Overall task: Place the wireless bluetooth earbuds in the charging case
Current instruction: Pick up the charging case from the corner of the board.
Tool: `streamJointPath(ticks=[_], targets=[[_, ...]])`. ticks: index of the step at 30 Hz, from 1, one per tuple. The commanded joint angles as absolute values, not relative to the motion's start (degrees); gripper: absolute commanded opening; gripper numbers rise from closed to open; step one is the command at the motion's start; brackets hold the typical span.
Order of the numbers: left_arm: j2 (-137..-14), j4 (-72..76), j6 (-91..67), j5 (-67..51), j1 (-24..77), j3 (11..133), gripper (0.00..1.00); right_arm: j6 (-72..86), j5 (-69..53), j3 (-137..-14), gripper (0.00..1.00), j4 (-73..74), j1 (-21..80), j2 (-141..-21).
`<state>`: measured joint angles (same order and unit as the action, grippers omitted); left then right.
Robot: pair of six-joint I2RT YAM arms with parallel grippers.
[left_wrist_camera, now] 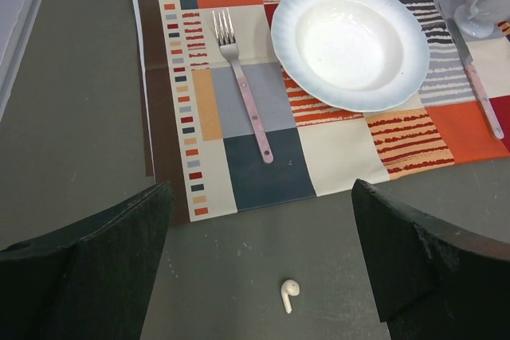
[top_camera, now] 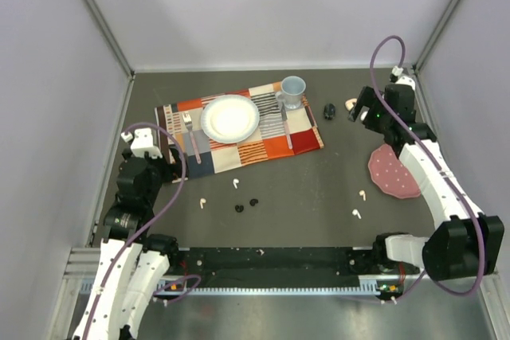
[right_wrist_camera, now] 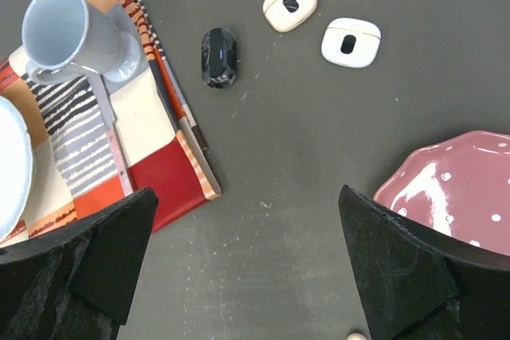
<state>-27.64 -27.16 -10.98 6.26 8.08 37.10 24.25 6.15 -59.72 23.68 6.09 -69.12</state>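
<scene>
Left wrist view showed one white earbud [left_wrist_camera: 288, 294] lying on the grey table [left_wrist_camera: 72, 117], just near of the placemat [left_wrist_camera: 263, 161] and roughly centred under the left gripper [left_wrist_camera: 259, 264], whose jaws stood wide apart and held nothing.

From above, all six pieces lay loose across the middle of the table. The left white earbuds [top_camera: 236, 183] sat near the mat's near edge, with the black earbuds [top_camera: 239, 208] close together just near of them. The right white earbuds [top_camera: 362, 194] lay just left of the pink plate [top_camera: 393, 173].

Each piece looked very light, hard and glossy, so it would probably skid or pop out of a careless pinch. The white ones seemed best taken across the stem or the flatter sides of the bulb. The rounder black ones offered only their widest part.

Far right, well apart from every earbud, three cases lay in a cluster. The black case [right_wrist_camera: 219, 56] sat just right of the mat, with the cream case [right_wrist_camera: 290, 4] and white case [right_wrist_camera: 351, 41] further right. All three appeared shut, so a lid would likely need opening first. Being small and smooth, a case would probably slide unless braced.

The right gripper [right_wrist_camera: 247, 268] hung near of the cases, jaws spread and empty.

On the mat sat a white plate [left_wrist_camera: 398, 85], a fork [left_wrist_camera: 243, 85], a mug [right_wrist_camera: 60, 29] and a knife [left_wrist_camera: 482, 93].
</scene>
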Motion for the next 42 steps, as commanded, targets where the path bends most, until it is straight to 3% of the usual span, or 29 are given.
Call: streamJointPath(ticks=[1,6,18,42], targets=[[-27.16,-25.58,-10.02,5.36,7.91,37.62,0.99,25.84,7.38,-64.07,0.96,21.8,5.36,-73.19],[-27.33,-25.49,-10.11,4.4,8.0,37.53,0.99,27.67,11.25,-66.97,0.92,21.71,3.79,-79.0],[-27.16,-25.22,-10.46,3.16,8.09,37.27,0.99,22.41,0.36,-80.5,0.84,23.46,-4.48,-102.02],[-27.77,-24.87,-10.55,2.2,8.0,37.0,0.99,25.13,6.94,-88.24,0.82,22.94,-5.71,-115.92]])
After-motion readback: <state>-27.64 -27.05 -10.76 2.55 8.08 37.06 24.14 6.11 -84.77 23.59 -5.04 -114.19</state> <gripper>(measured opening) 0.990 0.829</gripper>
